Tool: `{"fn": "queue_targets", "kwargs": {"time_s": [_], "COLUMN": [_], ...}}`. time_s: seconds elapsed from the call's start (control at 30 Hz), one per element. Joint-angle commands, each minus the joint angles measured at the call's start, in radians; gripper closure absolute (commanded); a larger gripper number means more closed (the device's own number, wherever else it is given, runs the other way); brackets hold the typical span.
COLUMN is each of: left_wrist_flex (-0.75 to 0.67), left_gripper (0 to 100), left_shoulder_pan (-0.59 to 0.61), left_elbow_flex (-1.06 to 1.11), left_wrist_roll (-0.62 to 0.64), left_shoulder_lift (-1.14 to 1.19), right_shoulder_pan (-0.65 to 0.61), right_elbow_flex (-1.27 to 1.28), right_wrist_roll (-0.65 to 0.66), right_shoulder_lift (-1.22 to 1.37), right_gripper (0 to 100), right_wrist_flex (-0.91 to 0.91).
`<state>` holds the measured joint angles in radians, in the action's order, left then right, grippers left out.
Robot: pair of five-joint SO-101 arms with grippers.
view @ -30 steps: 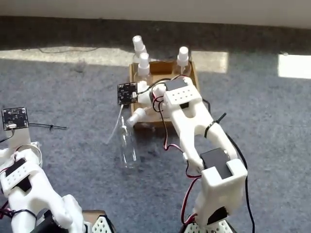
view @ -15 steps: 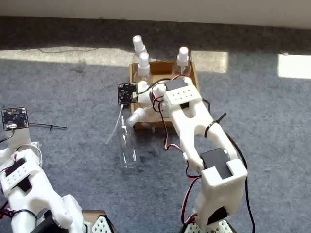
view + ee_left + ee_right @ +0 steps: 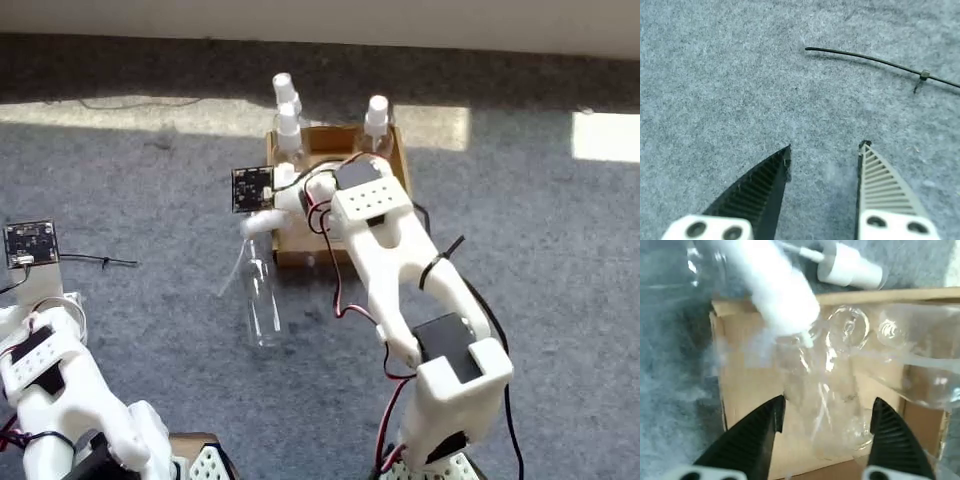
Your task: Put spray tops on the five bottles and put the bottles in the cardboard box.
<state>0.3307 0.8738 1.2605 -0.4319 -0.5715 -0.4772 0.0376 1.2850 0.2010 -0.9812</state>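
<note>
Grey felt covers the desk (image 3: 120, 170), with a strip of sunlight along its far side. At the near left, the left pincer (image 3: 825, 150) hangs over bare felt with its fingers spread and nothing between them; a black cable tie (image 3: 875, 60) lies a little beyond it.

Near the middle, one clear bottle (image 3: 261, 298) lies on its side on the felt. Its long axis runs from the near side toward the box, neck end farthest from the arms. A white spray top (image 3: 255, 222) sits at that neck end, just beside the box's front left corner, with its thin tube (image 3: 232, 270) slanting along the bottle; whether it is fitted on the neck I cannot tell.

To the right stands the cardboard box (image 3: 400, 165), open on top. Three upright clear bottles with white spray tops (image 3: 377, 112) show along its far side. The right pincer (image 3: 827, 407) hovers over the box, its black fingers parted and gripping nothing, with blurred clear bottles below it.
</note>
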Motion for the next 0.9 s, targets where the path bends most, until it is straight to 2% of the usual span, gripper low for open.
{"fn": "queue_targets", "kwargs": {"time_s": [0.0,0.17,0.53,0.87], "left_wrist_flex": [-0.018,-0.018,-0.018,-0.018], "left_gripper": [79,79,79,79], "left_shoulder_pan": [-0.013,-0.013,-0.013,-0.013], "left_elbow_flex": [-0.008,-0.008,-0.007,-0.007], "left_wrist_roll": [-0.003,-0.003,-0.003,-0.003], "left_shoulder_lift": [-0.005,-0.005,-0.005,-0.005], "right_shoulder_pan": [-0.013,-0.015,-0.019,-0.019], "right_elbow_flex": [-0.038,-0.039,-0.039,-0.047], "right_wrist_roll": [-0.015,-0.012,-0.015,-0.018], "right_shoulder_lift": [-0.085,-0.088,-0.076,0.054], "right_gripper": [77.1,77.1,77.0,76.8], "right_wrist_flex": [-0.001,-0.064,-0.062,-0.064]}}
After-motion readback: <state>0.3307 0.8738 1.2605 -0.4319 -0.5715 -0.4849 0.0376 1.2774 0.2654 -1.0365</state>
